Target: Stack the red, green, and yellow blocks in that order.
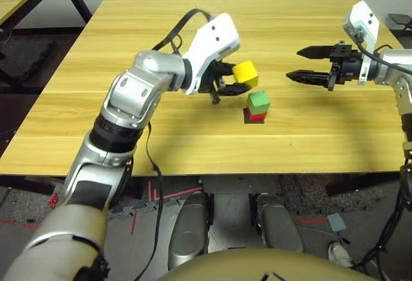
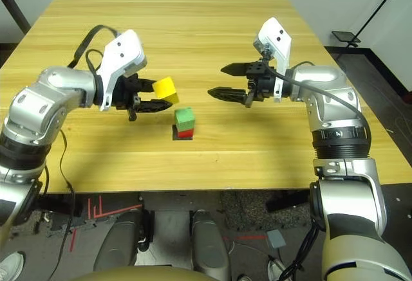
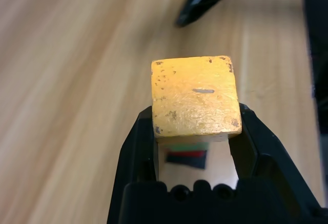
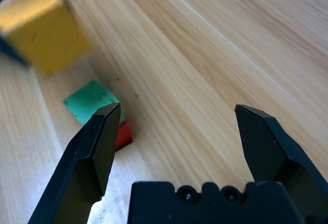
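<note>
Scuffed yellow block [image 3: 196, 97] clamped in left gripper [image 3: 197, 124], matte green block [image 1: 259, 103] atop red block [image 1: 256, 117], right gripper [image 4: 179, 108] jaws apart

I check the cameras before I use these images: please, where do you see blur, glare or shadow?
Left wrist view: yellow block crisp, green block and red block behind it soft; right wrist view: yellow block blurred, pale glare on the table; left eye view: soft shadow on the table below the left pincer.

the left hand [image 2: 163, 95] grips the yellow block [image 2: 165, 90]; green block [image 2: 185, 117] on red [image 2: 185, 133].
</note>
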Controlling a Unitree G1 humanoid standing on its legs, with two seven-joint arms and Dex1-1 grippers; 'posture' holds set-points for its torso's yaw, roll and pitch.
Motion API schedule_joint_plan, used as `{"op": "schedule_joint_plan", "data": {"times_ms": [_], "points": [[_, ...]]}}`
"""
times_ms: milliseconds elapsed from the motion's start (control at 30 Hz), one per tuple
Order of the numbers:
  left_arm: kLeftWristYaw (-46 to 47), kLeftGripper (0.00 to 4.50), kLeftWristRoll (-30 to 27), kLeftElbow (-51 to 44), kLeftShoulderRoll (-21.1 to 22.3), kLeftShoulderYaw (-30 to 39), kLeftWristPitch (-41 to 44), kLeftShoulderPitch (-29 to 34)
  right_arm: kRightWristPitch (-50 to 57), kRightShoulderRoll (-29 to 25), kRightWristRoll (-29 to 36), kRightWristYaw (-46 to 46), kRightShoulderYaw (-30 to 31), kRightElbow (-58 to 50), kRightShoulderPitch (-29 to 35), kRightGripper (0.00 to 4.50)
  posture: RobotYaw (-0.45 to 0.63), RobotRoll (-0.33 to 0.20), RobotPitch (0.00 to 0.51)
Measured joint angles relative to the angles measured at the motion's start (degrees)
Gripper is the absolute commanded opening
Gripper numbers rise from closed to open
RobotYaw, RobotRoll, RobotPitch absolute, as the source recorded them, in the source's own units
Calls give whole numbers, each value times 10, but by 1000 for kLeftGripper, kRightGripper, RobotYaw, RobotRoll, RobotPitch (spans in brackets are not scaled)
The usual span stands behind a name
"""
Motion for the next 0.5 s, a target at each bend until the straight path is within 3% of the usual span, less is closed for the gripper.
{"op": "schedule_joint_plan", "data": {"times_ms": [233,500], "points": [[2,2060,31,73,-15,-27,-42,-5,19,-3,17,-13,-12,-29,20,4500,47,-118,99],[-5,2060,49,85,-15,-37,-64,-3,30,-7,22,-27,-16,-48,35,4500,47,-109,104]]}}
